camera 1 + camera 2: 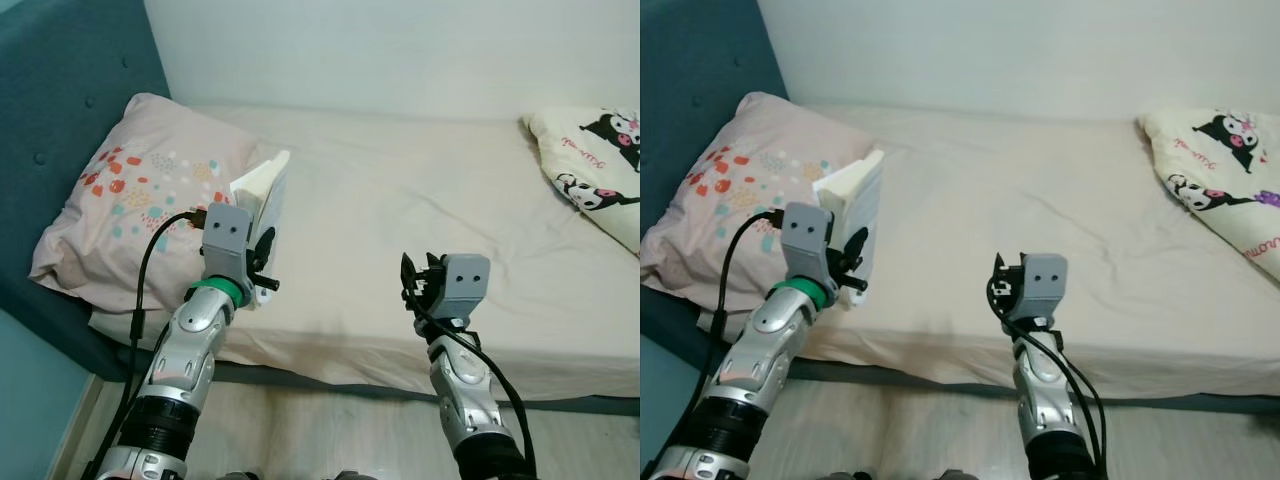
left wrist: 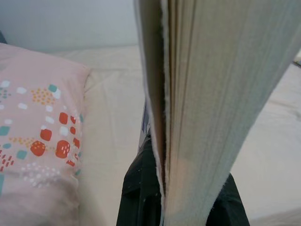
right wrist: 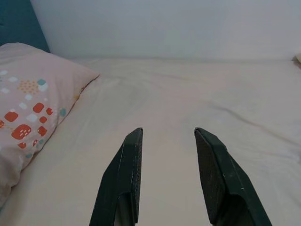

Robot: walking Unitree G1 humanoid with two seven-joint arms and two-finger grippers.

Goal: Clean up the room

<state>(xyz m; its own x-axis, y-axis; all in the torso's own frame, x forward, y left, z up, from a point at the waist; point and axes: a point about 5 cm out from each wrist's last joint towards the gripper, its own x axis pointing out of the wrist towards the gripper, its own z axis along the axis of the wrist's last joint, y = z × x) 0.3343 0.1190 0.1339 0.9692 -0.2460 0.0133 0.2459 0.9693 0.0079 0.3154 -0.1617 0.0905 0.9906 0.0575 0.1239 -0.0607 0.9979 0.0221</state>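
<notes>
A: Big picture first: the bed (image 1: pixel 420 200) runs right across, cream sheet on top, white wall (image 1: pixel 400 50) behind and a teal headboard (image 1: pixel 60 90) on the left.

B: Pillows at both ends, too. A pink pillow (image 1: pixel 130 190) with coloured spots sits against the headboard, and a cartoon pillow (image 1: pixel 600 165) lies at the far right.

A: And the book (image 1: pixel 262 190)?

B: Up in the left hand (image 1: pixel 262 262), held upright above the near edge of the bed, just beside the pink pillow. The wrist camera looks straight along the page edges, with black fingers (image 2: pixel 141 188) clenched on either side of the lower end.

A: The right hand (image 3: pixel 167 176)?

B: Released. Its two fingers (image 3: pixel 214 174) are apart with nothing between them, hovering over bare sheet near the bed's front edge, well apart from the book.
</notes>
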